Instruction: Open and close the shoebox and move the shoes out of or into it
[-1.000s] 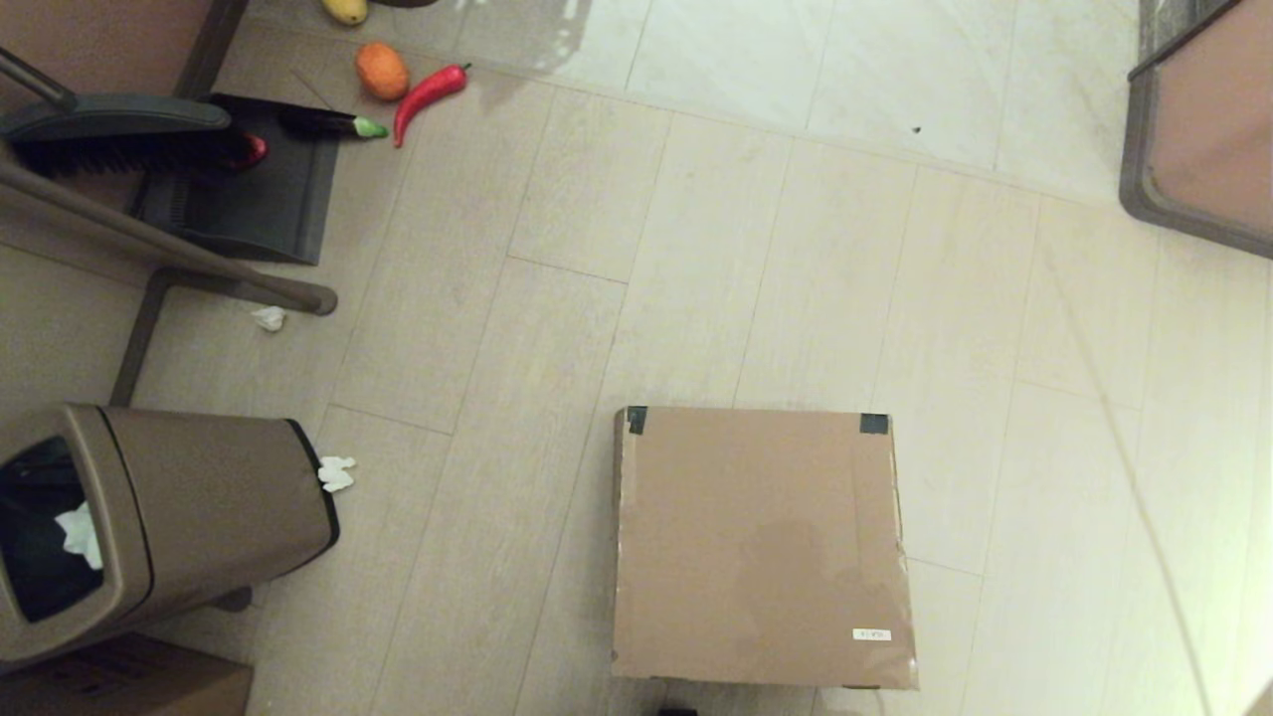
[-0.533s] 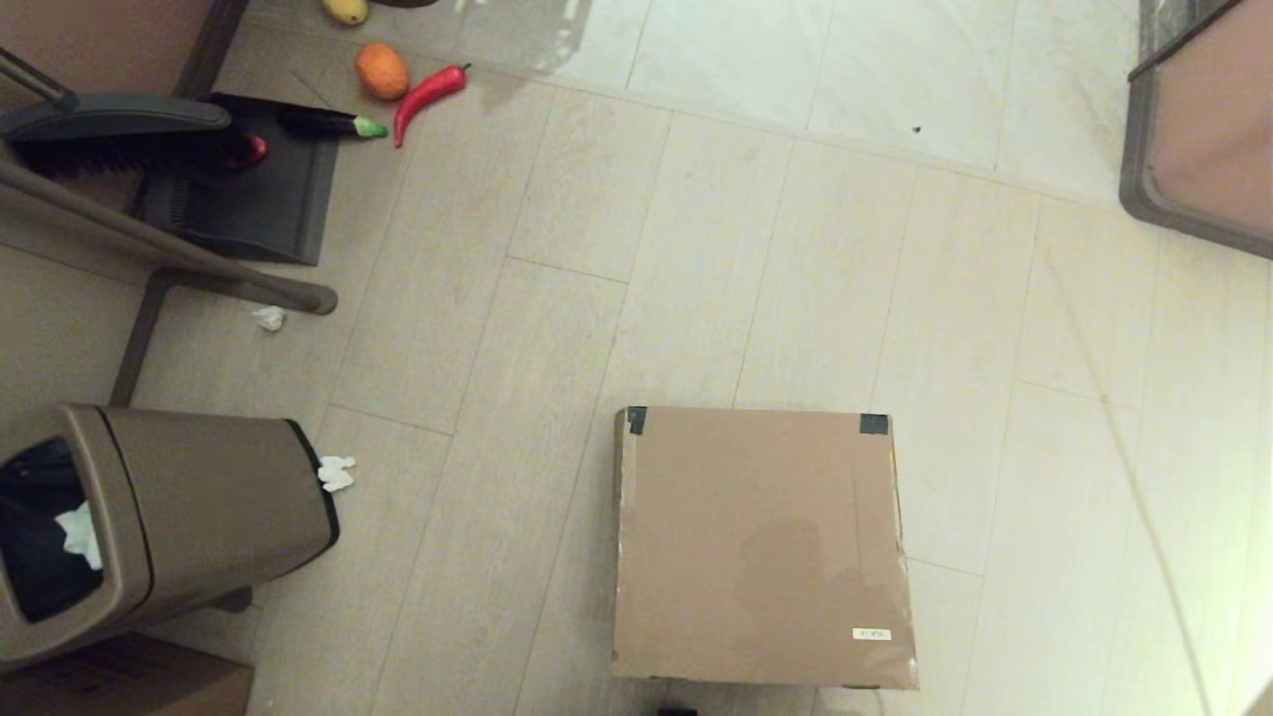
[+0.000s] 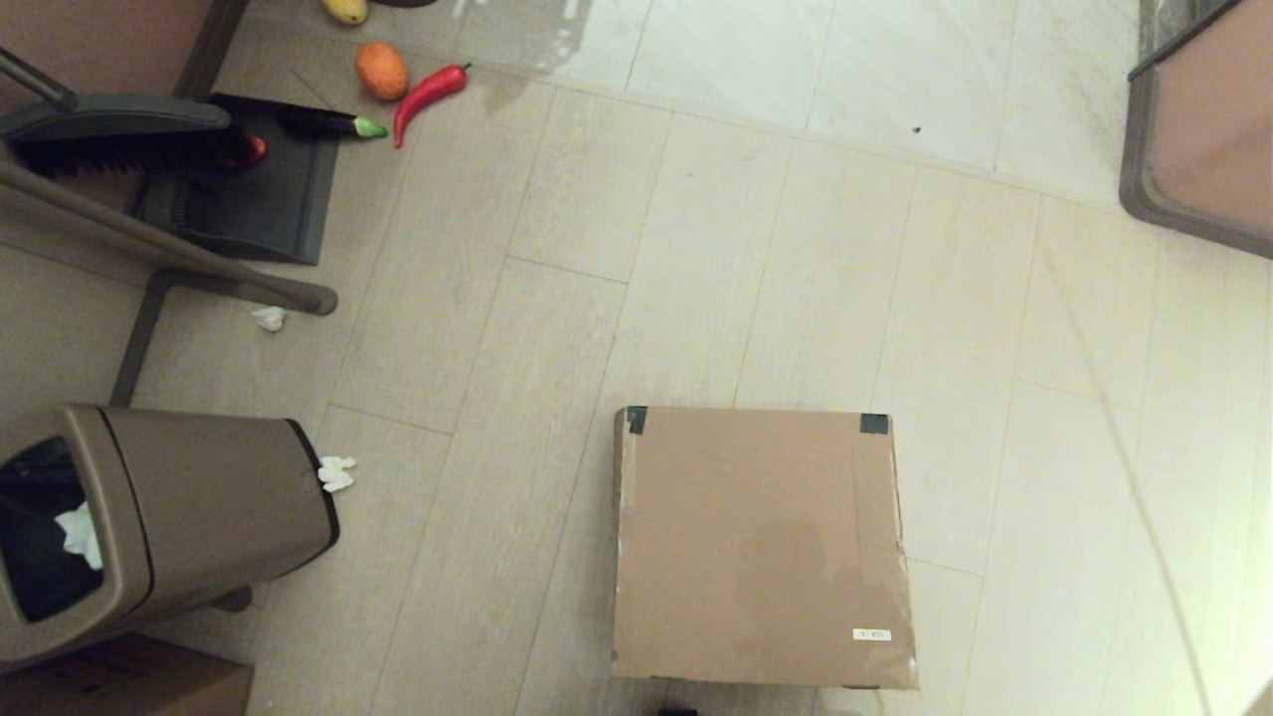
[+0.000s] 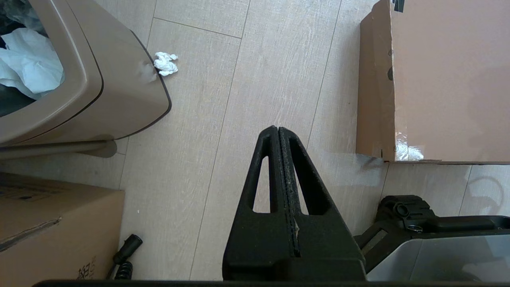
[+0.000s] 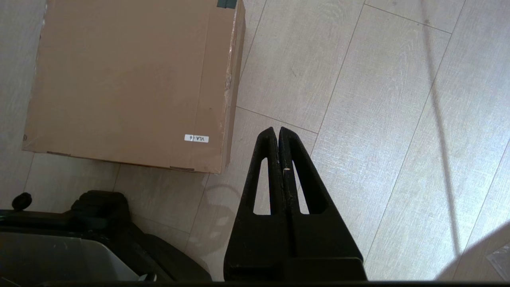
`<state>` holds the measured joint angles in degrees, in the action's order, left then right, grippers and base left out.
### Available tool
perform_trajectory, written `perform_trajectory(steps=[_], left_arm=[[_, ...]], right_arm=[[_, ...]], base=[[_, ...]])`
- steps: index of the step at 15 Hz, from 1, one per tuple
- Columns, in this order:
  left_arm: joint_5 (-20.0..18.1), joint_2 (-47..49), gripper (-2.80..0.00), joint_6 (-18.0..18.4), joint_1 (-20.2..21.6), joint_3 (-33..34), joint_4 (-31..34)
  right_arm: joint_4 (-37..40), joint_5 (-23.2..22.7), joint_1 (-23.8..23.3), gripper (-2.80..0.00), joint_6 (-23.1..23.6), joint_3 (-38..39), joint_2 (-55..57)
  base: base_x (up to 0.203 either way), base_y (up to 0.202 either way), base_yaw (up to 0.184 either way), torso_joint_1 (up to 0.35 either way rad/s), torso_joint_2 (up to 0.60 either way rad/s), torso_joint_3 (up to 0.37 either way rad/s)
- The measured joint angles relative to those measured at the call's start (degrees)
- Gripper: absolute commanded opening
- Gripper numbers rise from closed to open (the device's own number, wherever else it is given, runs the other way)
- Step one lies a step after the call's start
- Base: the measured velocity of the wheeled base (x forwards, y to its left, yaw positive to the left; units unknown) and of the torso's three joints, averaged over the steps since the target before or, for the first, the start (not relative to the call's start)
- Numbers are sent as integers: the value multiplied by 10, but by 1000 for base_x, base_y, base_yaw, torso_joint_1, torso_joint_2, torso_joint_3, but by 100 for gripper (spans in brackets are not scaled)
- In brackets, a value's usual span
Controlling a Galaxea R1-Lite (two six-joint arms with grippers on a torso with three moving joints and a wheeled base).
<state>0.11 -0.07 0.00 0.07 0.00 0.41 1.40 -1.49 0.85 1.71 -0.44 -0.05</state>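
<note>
The shoebox (image 3: 761, 547) lies closed on the floor right in front of me, its brown lid flat, black tape at its two far corners and a small white label (image 3: 871, 634) near its front right corner. It also shows in the left wrist view as the shoebox (image 4: 446, 79) and in the right wrist view as the shoebox (image 5: 127, 79). The shoes are hidden. My left gripper (image 4: 277, 129) hangs shut and empty over bare floor left of the box. My right gripper (image 5: 275, 130) hangs shut and empty over the floor right of it. Neither arm shows in the head view.
A brown trash bin (image 3: 149, 527) with paper inside stands at the left, a plain cardboard box (image 3: 119, 686) in front of it. White paper scraps (image 3: 336, 473) lie beside it. A dustpan and brush (image 3: 199, 159), toy vegetables (image 3: 428, 89) and a table leg (image 3: 159, 249) are far left. A cabinet (image 3: 1203, 119) stands far right.
</note>
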Motion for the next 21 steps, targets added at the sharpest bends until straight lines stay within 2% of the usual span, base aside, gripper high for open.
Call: perform_trajectory(steps=[21], left_arm=[[0, 0, -280, 0, 0, 0, 0]], right_arm=[[0, 0, 0, -280, 0, 0, 0]], base=[[0, 0, 0, 0, 0, 0]])
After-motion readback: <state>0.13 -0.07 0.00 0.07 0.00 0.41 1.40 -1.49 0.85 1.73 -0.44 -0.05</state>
